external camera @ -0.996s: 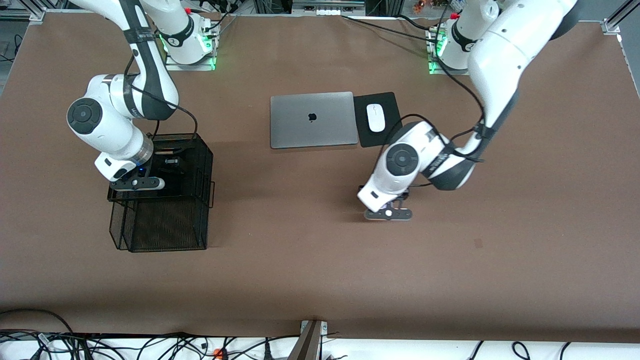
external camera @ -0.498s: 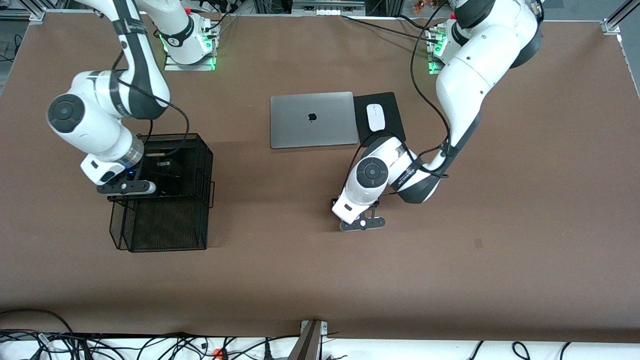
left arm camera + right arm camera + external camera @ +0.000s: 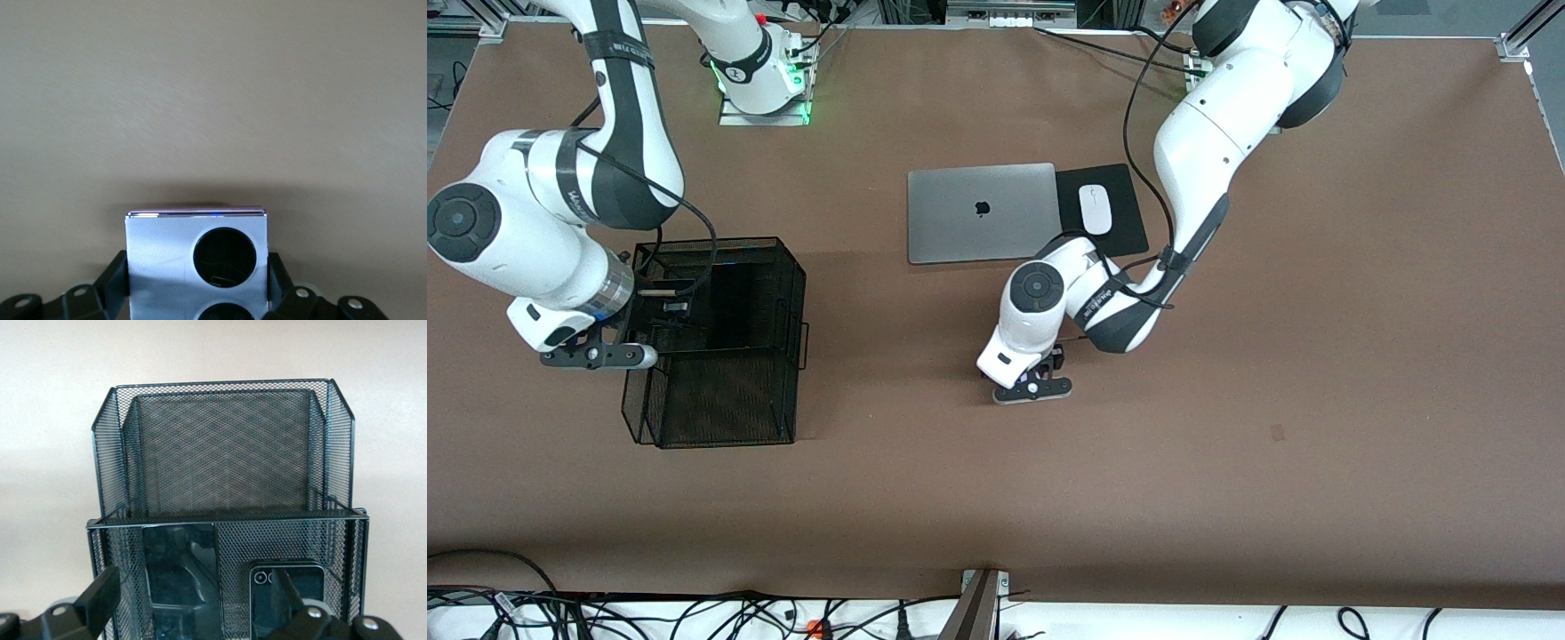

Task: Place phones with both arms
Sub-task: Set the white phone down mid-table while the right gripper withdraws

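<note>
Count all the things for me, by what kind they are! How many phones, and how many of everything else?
Phones: 3 (lilac-white phone in the left end effector; long black phone and squarish black phone in the mesh organizer)
Mesh organizers: 1
Laptops: 1
Mice: 1
Mouse pads: 1
Total: 7

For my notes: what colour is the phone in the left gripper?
Lilac-white phone with round black lenses; left wrist view.

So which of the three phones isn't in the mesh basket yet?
The lilac-white phone, with round black lenses, clamped in the left gripper over bare table. Both black phones, the long slab and the squarish one, lie in the basket.
</note>
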`<action>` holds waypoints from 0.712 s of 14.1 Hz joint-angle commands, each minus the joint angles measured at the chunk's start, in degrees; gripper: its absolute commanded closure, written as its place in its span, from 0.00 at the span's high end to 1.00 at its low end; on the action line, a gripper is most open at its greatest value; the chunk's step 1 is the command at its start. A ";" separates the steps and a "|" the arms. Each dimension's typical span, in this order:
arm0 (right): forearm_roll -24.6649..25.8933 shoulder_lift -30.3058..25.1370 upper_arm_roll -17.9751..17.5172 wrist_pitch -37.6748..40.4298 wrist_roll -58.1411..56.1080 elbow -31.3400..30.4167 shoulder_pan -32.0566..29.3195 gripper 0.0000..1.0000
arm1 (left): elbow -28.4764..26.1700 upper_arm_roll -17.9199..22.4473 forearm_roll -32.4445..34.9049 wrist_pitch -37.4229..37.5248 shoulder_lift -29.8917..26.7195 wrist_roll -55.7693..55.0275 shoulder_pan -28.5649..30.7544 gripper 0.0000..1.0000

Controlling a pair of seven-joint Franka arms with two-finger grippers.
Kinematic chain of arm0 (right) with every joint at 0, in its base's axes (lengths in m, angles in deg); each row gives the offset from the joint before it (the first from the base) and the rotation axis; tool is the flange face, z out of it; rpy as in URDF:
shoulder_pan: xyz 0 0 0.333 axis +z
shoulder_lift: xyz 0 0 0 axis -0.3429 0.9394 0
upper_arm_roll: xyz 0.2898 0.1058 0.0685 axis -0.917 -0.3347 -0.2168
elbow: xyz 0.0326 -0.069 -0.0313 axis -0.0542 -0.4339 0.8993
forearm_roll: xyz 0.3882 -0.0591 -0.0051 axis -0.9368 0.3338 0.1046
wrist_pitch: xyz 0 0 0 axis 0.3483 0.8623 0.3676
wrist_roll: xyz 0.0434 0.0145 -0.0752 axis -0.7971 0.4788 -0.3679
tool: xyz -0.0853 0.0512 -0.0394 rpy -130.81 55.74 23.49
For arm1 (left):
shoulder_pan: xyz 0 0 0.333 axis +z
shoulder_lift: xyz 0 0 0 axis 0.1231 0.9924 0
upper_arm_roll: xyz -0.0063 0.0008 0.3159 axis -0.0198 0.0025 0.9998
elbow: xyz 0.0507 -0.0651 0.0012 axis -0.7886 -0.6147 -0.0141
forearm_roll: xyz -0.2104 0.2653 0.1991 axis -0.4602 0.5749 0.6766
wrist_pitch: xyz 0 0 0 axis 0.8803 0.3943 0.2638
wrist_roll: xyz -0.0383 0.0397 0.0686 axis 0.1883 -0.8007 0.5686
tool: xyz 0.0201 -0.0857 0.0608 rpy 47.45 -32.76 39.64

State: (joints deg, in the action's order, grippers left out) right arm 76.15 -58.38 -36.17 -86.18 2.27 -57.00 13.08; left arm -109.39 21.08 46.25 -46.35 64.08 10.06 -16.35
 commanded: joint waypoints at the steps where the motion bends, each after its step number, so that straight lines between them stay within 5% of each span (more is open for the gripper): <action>1: -0.55 0.76 -0.35 1.51 0.40 1.50 -0.88 1.00 | 2.05 0.89 1.15 1.94 0.69 1.07 -2.76 0.02; 3: -0.55 0.67 -0.35 1.51 0.31 1.50 -0.70 1.00 | 1.43 1.85 1.15 1.85 0.95 4.23 -3.63 0.08; 4: -0.55 0.41 -0.35 1.85 0.31 1.59 -0.70 1.00 | 1.34 3.07 0.80 1.85 0.96 4.68 -4.25 0.20; 5: -0.55 0.23 -0.35 2.38 0.31 1.59 -0.70 1.00 | 1.34 3.69 0.89 1.85 0.96 4.68 -4.43 0.43; 6: -0.55 0.06 -0.35 2.65 0.40 1.59 -0.70 1.00 | 1.34 3.87 1.06 1.85 0.96 4.51 -5.39 0.93; 7: -0.55 -0.03 -0.35 3.00 0.57 1.67 -0.70 1.00 | 1.34 4.22 0.89 1.94 0.87 4.25 -5.75 1.00; 10: -0.55 -0.03 -0.35 2.91 2.15 1.59 -0.70 1.00 | 2.30 3.70 -0.86 9.21 -0.18 5.56 -4.53 1.00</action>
State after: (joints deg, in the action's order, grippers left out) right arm 76.15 -57.83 -36.15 -84.62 2.77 -56.00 12.95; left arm -108.88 24.43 46.23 -42.61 64.40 13.55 -20.99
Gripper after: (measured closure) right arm 0.000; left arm 0.000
